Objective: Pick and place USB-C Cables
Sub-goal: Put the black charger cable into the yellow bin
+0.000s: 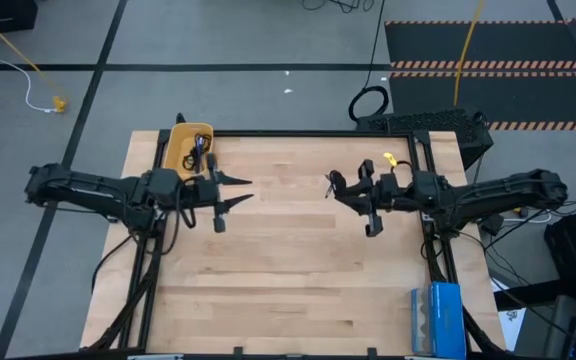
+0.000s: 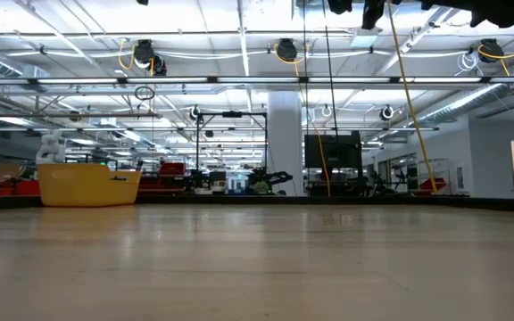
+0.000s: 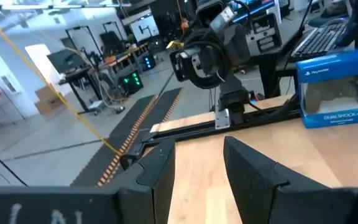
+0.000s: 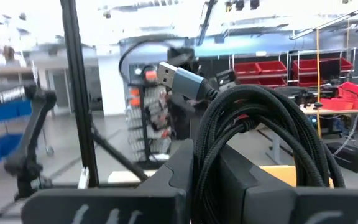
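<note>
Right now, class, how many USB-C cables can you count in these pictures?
2 visible: one bundled black cable clamped in the right pincer above the table, and one in the yellow bin. More may lie hidden there.

Beyond my wooden bench [image 1: 288, 280] lies grey floor [image 1: 268, 40] crossed by dark tape lines, with a black mat [image 1: 498, 60] edged in orange stripes past the far right corner. Rows of ceiling lights [image 2: 239, 27] brighten an open workshop hall, white pillar [image 2: 284, 143] at centre, red bins [image 4: 316, 68] on shelving.
</note>
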`<state>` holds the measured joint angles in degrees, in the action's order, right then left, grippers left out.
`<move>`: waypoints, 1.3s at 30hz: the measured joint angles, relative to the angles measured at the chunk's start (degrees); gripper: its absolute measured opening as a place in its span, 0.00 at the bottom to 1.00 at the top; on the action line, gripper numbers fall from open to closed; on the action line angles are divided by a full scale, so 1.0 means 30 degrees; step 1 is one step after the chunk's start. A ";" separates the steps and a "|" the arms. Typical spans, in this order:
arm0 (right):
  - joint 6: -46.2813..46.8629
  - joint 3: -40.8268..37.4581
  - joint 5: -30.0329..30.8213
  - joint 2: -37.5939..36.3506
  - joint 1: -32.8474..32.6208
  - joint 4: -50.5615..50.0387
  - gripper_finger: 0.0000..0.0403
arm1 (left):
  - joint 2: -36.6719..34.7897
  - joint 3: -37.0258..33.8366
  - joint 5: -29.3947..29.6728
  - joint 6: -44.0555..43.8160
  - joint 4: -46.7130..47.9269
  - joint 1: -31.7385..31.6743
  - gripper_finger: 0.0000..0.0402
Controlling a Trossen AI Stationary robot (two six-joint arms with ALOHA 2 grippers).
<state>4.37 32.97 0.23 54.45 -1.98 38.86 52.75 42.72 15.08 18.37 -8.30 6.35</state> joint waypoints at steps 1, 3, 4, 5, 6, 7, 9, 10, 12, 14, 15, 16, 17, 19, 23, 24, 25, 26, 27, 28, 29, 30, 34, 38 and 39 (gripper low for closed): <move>0.0344 0.0000 -0.0019 0.0205 0.0000 0.0477 0.08 | 0.0246 0.0000 -0.0001 0.0121 -0.0428 0.0000 0.35; 0.0972 0.0000 -0.0140 0.0788 -0.0004 0.1388 0.08 | 0.0695 0.0000 0.0002 0.0285 -0.1345 -0.0030 0.35; 0.1219 0.0000 -0.0257 0.1186 -0.0007 0.1992 0.08 | 0.0948 0.0000 -0.0002 0.0275 -0.1960 -0.0074 0.35; 0.1370 0.0000 -0.0544 0.1618 -0.0007 0.2658 0.08 | 0.1180 0.0000 -0.0004 0.0196 -0.2486 -0.0148 0.35; 0.1452 0.0000 -0.0650 0.2083 -0.0007 0.3319 0.08 | 0.1420 0.0000 -0.0004 0.0142 -0.2886 -0.0243 0.35; 0.1470 0.0001 -0.0665 0.2554 -0.0007 0.4097 0.08 | 0.1658 0.0000 -0.0004 -0.0005 -0.3325 -0.0343 0.35; 0.1624 0.0000 -0.0678 0.3424 -0.0007 0.5636 0.08 | 0.2104 0.0000 -0.0011 -0.0151 -0.3944 -0.0615 0.35; 0.1811 0.0007 -0.0672 0.3826 -0.0007 0.6527 0.08 | 0.2317 0.0000 -0.0009 -0.0163 -0.4170 -0.0739 0.35; 0.2123 0.0007 -0.0663 0.4510 -0.0004 0.8052 0.08 | 0.2749 0.0000 -0.0047 -0.0168 -0.4501 -0.1009 0.35; 0.2394 0.0088 -0.0663 0.5168 -0.0007 0.9286 0.08 | 0.3229 0.0000 -0.0573 -0.0170 -0.4994 -0.1272 0.35; 0.2467 0.0212 -0.0663 0.5425 -0.0004 0.9503 0.08 | 0.3444 0.0000 -0.1090 -0.0177 -0.5205 -0.1404 0.35; 0.2474 0.0376 -0.0664 0.5632 -0.0007 0.9523 0.08 | 0.3686 0.0000 -0.1714 -0.0191 -0.5515 -0.1539 0.35; 0.2474 0.0565 -0.0678 0.5834 -0.0007 0.9402 0.08 | 0.3927 0.0000 -0.2316 -0.0249 -0.5985 -0.1626 0.35; 0.2474 0.1094 -0.1093 0.6343 -0.0029 0.9321 0.08 | 0.4378 0.0000 -0.3080 -0.0526 -0.6807 -0.1779 0.35; 0.2483 0.1999 -0.1812 0.7315 -0.0155 0.9079 0.08 | 0.4939 0.0000 -0.3682 -0.1591 -0.8019 -0.2107 0.35; 0.2481 0.2244 -0.2045 0.7527 -0.0178 0.8888 0.08 | 0.5089 0.0000 -0.3934 -0.2001 -0.8344 -0.2209 0.36; 0.2481 0.2494 -0.2207 0.7739 -0.0192 0.8676 0.08 | 0.5205 0.0000 -0.4229 -0.2444 -0.8637 -0.2346 0.37; 0.2481 0.2713 -0.2331 0.7961 -0.0195 0.8416 0.08 | 0.5247 0.0000 -0.4572 -0.2848 -0.8661 -0.2469 0.39; 0.2480 0.2929 -0.2554 0.8179 -0.0189 0.8299 0.08 | 0.5255 0.0000 -0.5018 -0.3158 -0.8685 -0.2545 0.41; 0.2474 0.3149 -0.2704 0.8426 -0.0189 0.8228 0.08 | 0.5244 0.0000 -0.5512 -0.3319 -0.8729 -0.2586 0.44; 0.2462 0.3303 -0.2803 0.8611 -0.0189 0.8088 0.08 | 0.5259 0.0000 -0.5928 -0.3386 -0.8765 -0.2616 0.47; 0.2449 0.3474 -0.2957 0.8829 -0.0200 0.8089 0.08 | 0.5378 0.0004 -0.6123 -0.3519 -0.8907 -0.2601 0.50; 0.2196 0.4152 -0.3165 0.9533 -0.0255 0.8100 0.08 | 0.5734 -0.0008 -0.6195 -0.3894 -0.9014 -0.2426 0.60; 0.1650 0.4393 -0.3169 0.9940 -0.0255 0.8077 0.08 | 0.6658 0.0324 -0.6049 -0.4382 -0.9284 -0.2433 0.65; 0.1582 0.4435 -0.3169 0.9975 -0.0255 0.8092 0.08 | 0.7021 0.0561 -0.6029 -0.4401 -0.9497 -0.2439 0.65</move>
<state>9.12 46.28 -9.28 84.38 -2.74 63.14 73.81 44.40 -3.01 5.17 -36.79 -0.97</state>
